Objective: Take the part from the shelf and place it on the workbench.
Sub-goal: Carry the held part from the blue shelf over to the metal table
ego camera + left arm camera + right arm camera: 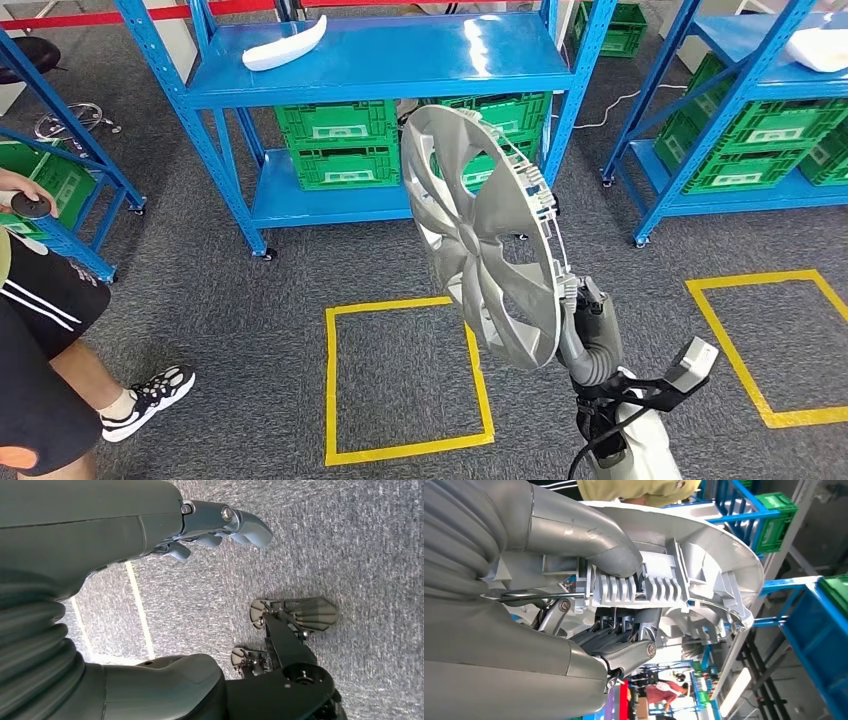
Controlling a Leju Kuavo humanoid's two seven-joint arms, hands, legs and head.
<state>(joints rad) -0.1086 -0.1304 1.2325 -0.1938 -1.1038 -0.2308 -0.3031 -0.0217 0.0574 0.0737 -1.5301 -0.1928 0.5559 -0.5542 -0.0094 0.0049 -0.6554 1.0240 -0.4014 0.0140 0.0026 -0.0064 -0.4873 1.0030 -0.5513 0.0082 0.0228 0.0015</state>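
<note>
Right robot hand [585, 320] grips hubcap [480, 235] before blue shelf [375, 70].

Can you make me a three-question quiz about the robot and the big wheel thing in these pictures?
1. Where is the white curved part lying?
A. On the top of the blue shelf
B. On the carpet
C. In a green crate

2. What colour is the tape that marks squares on the floor?
A. Red
B. Yellow
C. White

3. What is the right robot hand doing?
A. Hanging with nothing in it
B. Gripping the rim of the silver wheel cover
C. Pushing a crate

Answers:
1 A: the head view shows it on the top board of the blue shelf.
2 B: two yellow outlines lie on the grey carpet.
3 B: the silver wheel cover stands up from that hand, and the right wrist view shows its thumb and fingers clamped on the rim. The left robot hand hangs over the floor, holding nothing.
</note>
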